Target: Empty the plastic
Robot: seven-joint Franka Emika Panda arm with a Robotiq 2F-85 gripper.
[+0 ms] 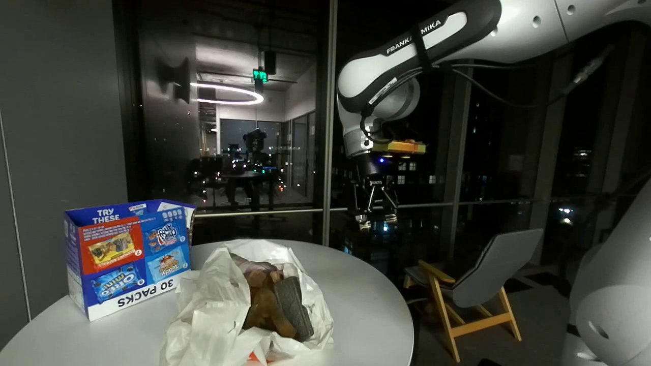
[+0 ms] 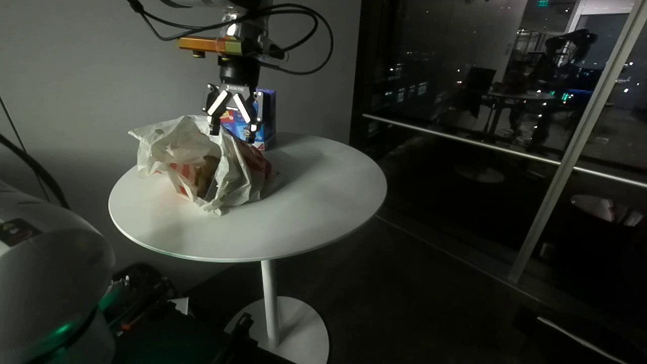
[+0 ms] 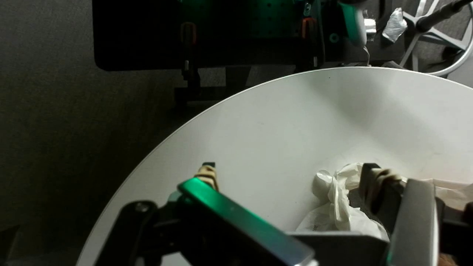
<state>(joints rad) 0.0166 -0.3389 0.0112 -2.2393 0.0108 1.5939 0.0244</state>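
Wrist view: a crumpled white plastic bag [image 3: 340,207] lies below my black two-fingered gripper [image 3: 289,164], off to one side and partly hidden by one of my fingers [image 3: 375,184]. In an exterior view its mouth gapes, and inside I see a brown, rounded thing [image 1: 265,302] with a dark grey, flat-sided block [image 1: 295,307] beside it; what they are, I cannot tell. I hold nothing: my fingers are spread wide in the air, higher than the bag and apart from it. Tan bands [image 3: 207,176] are wound round their tips. Above them I carry an orange bar-shaped housing [image 2: 210,45]. Underneath me, bearing the bag, is a round white table [image 2: 313,202]. Also lower than my gripper, near the bag, a blue and red cardboard snack box [image 1: 137,254] lettered "30 PACKS" stands on the table too. Lower still, beyond the table's edge, is a grey chair with a wooden frame [image 1: 498,264].
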